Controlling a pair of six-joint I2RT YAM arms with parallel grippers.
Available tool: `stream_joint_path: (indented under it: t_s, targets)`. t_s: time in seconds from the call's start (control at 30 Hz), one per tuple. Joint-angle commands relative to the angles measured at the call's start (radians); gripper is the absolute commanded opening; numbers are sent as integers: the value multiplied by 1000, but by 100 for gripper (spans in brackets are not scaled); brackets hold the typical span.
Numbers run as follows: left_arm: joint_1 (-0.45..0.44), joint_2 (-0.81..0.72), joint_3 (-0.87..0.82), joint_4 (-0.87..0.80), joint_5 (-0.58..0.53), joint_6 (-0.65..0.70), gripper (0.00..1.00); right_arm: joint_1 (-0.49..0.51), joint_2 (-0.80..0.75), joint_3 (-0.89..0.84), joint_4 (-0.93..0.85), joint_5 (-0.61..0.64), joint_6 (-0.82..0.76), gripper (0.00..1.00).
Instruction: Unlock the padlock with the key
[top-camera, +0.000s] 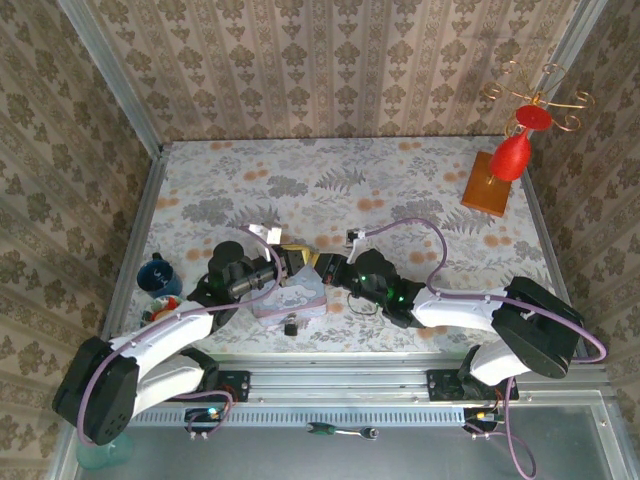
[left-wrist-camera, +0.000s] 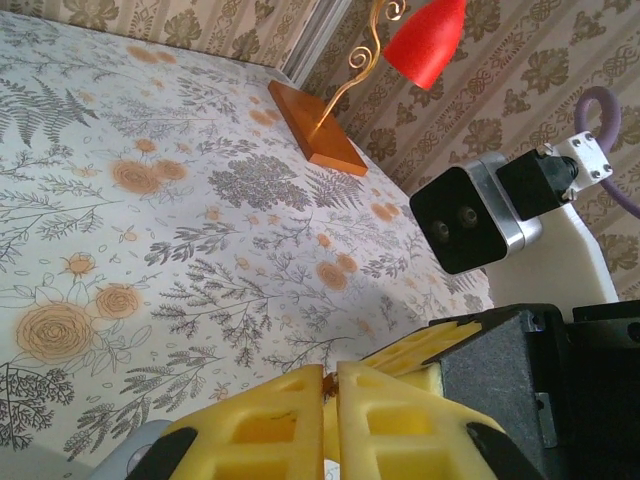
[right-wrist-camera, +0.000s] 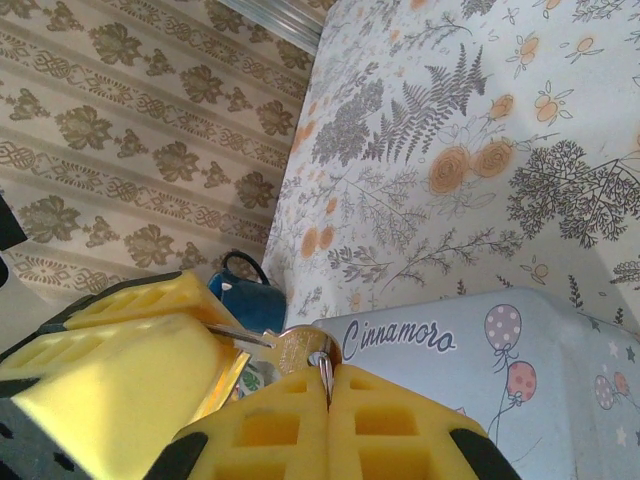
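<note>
Early days: right tool (right-wrist-camera: 328, 385) pinches and left tool (left-wrist-camera: 330, 388) is closing on the key (right-wrist-camera: 295, 350) at lower centre, while the padlock (top-camera: 290, 325) looks untouched and not yet unlocked.

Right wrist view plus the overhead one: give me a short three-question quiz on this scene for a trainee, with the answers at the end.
1. True or false: the right gripper stands wide open.
2. What lies right beside that gripper's tips? A) a pastel tin B) a plate C) a towel
3. Fill in the blank: in the overhead view, the blue mug stands near the ___ edge of the table.

Key: 1 false, it is shut on the key; 2 A; 3 left.
</note>
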Motion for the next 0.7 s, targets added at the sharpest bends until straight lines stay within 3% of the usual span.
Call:
stream_joint_path:
  t_s: [0.0, 0.27, 0.47, 0.67]
  targets:
    - [1, 12, 12, 40, 36, 1, 9, 6, -13, 42, -4, 14, -38, 0]
    - [2, 21, 14, 56, 49, -6, 0, 6, -1, 52, -4, 1, -39, 0]
    - [2, 21, 7, 77, 50, -5, 0, 6, -14, 48, -16, 3, -63, 0]
    - [2, 17, -13, 114, 34, -4, 0, -3, -96, 82, -208, 20, -209, 26]
